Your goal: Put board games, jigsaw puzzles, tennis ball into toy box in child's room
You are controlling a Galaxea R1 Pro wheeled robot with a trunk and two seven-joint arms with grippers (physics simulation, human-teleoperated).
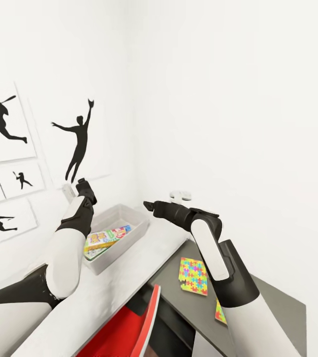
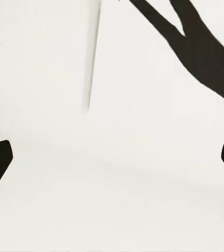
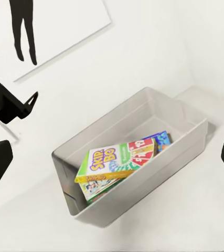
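Note:
The light grey toy box point(image 1: 135, 221) point(image 3: 193, 118) stands on a white tabletop point(image 1: 129, 277) against the wall. Inside lie board games: a green Skip-Bo box point(image 1: 104, 240) point(image 3: 109, 160) on top of another colourful box point(image 3: 98, 188). My left gripper point(image 1: 78, 190) point(image 2: 112, 163) hangs open above the box's far rim, facing the wall. My right gripper point(image 1: 150, 205) point(image 3: 114, 163) is open and empty, just beside the box, looking down into it. Two jigsaw puzzles point(image 1: 193, 275) point(image 1: 220, 312) lie flat on a dark grey surface point(image 1: 268, 302) under my right forearm.
Black sports silhouette pictures point(image 1: 77, 141) hang on the white wall behind the box. A red chair-like shape point(image 1: 129, 329) sits low between the white top and the grey surface. A small white part of my own right arm shows just past the right gripper.

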